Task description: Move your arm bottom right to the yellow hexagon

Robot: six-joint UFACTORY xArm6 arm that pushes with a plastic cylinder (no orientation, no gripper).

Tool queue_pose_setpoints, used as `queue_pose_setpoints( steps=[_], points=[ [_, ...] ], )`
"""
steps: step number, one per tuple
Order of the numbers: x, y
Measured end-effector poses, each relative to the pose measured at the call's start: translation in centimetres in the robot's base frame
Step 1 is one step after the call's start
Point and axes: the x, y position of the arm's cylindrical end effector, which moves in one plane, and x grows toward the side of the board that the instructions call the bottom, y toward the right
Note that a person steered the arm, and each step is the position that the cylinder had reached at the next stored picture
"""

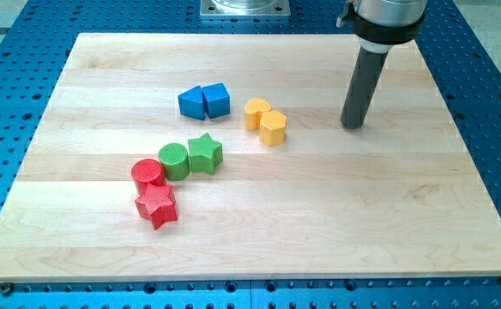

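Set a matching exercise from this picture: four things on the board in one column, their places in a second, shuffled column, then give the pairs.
Things:
1. my tip
2. yellow hexagon
3. red star
4. blue cube

Places:
A. nearest the view's bottom
B. touching the other blue block
C. farthest to the view's right
D. touching the other yellow block

Pairs: 1-C, 2-D, 3-A, 4-B
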Motion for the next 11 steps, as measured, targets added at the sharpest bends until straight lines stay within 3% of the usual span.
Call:
queue_pose_setpoints(
  steps=[3,11],
  points=[
    [8.3,-1.3],
    [7.4,-3.6]
  ],
)
